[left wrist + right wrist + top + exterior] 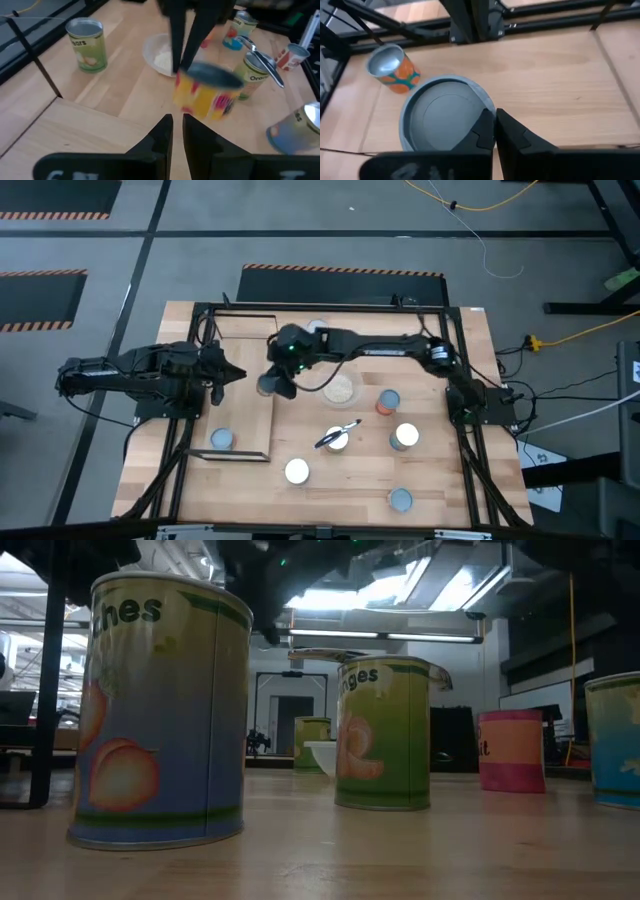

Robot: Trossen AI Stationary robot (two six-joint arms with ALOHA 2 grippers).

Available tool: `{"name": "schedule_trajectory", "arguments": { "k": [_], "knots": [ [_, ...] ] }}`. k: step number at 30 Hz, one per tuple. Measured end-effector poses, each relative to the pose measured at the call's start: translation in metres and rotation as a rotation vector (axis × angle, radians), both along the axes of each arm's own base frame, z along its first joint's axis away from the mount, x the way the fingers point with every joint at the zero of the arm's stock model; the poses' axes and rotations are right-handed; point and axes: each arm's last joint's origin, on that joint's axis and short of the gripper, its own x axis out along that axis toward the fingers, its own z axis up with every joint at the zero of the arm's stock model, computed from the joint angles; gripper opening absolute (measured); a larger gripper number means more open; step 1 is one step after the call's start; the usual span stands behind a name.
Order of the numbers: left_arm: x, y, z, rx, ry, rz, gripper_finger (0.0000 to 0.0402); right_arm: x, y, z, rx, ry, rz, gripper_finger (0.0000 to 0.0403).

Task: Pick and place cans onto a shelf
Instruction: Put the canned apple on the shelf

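The bench [440, 480] was a light-wood top standing on a grey floor [300, 220] crossed by dark seams. Black mats edged in orange-and-black hazard stripes [340, 270] lay beyond its far side and to the left. A yellow cable [470, 202] looped over the floor at the far right, with a thin white one trailing near it — both ran loose. Seen level across the bench, the room behind was dim, lit by long ceiling strip lights [400, 636]. A pale back wall held a dark-framed doorway [290, 705], and a black upright post [50, 680] stood at the left.
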Motion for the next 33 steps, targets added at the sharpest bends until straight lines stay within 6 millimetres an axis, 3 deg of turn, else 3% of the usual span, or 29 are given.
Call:
{"name": "schedule_trajectory", "arguments": {
  "k": [16,33],
  "knots": [
    [0.000,-0.001,-0.001,-0.010,0.012,-0.018,0.0035,0.026,0.000,-0.073,0.008,0.053,0.003,0.0010],
    [0.000,-0.001,-0.001,-0.010,0.012,-0.018,0.0035,0.029,0.000,-0.077,0.003,0.033,0.003,0.0039]
  ]
}}
